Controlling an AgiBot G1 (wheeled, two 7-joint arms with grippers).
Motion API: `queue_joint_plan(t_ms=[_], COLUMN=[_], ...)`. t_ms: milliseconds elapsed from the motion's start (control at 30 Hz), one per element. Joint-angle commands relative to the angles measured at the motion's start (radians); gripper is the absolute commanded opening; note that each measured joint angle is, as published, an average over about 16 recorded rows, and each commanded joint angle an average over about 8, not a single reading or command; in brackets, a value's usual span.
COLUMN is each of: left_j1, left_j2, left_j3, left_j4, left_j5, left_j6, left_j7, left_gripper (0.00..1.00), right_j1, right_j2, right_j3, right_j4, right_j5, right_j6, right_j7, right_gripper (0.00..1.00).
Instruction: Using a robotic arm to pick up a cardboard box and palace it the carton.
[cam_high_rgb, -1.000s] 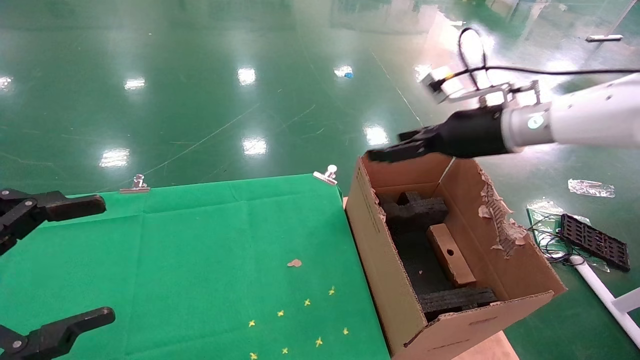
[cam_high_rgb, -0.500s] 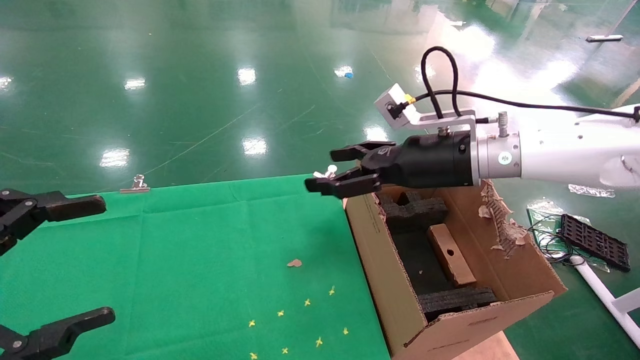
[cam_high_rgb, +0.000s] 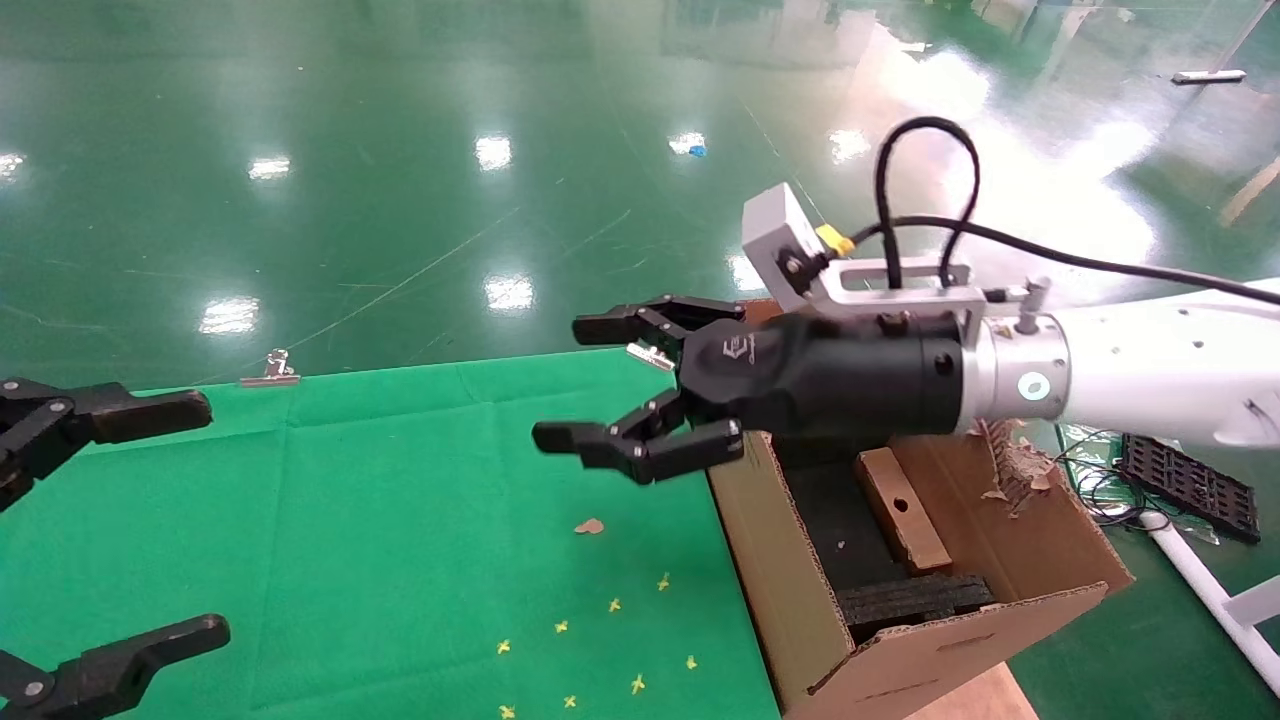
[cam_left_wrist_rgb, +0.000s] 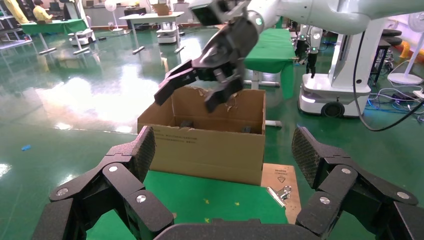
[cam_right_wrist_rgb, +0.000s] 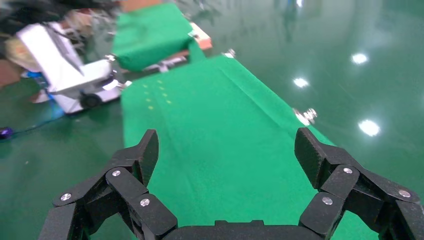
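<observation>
Left gripper at the head view's left edge, fingers spread wide, nothing between them, parked above the green cloth. Same gripper seen from its own wrist camera, both fingers framing the carton beyond the cloth's end.

Two metal clips along the cloth's far edge in the head view, one toward the left, a second partly hidden behind the right gripper's fingers. Several small yellow marks and one brown scrap on the cloth.

Right gripper of the robotic arm held in the air over the cloth's right edge, beside the carton's left wall, fingers wide apart and gripping nothing. Right wrist view: only open fingers over bare cloth and floor, no carton visible.

One carton right of the cloth, open at the top, right flap torn ragged. One cardboard box inside it, lying flat on black foam, long axis running from the carton's far end toward its near end, slightly slanted to the right, round hole facing up. Box hidden in the left wrist view behind the carton's wall; visible from the head camera alone.

One black slotted tray with cables on the floor at far right.
</observation>
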Motion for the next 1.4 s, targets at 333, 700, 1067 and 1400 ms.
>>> queue_joint_plan(t_ms=[333, 700, 1067, 1400], left_j1=[0.0, 0.0, 0.0, 0.0], left_j2=[0.0, 0.0, 0.0, 0.0], left_j3=[0.001, 0.001, 0.001, 0.001], left_j4=[0.0, 0.0, 0.0, 0.0], left_j5=[0.0, -0.001, -0.001, -0.001], left_j6=[0.0, -0.001, -0.001, -0.001], left_j7=[0.0, 0.0, 0.0, 0.0], left_gripper=[1.0, 1.0, 1.0, 1.0], right_j1=[-0.197, -0.284, -0.264, -0.256], right_j2=[0.027, 0.039, 0.037, 0.036], right_j3=[0.235, 0.339, 0.315, 0.305], right_j4=[0.202, 0.29, 0.27, 0.262], right_j5=[0.077, 0.113, 0.104, 0.1], right_j6=[-0.067, -0.097, -0.09, -0.087], right_j7=[-0.086, -0.119, -0.113, -0.111], right_gripper=[1.0, 1.0, 1.0, 1.0])
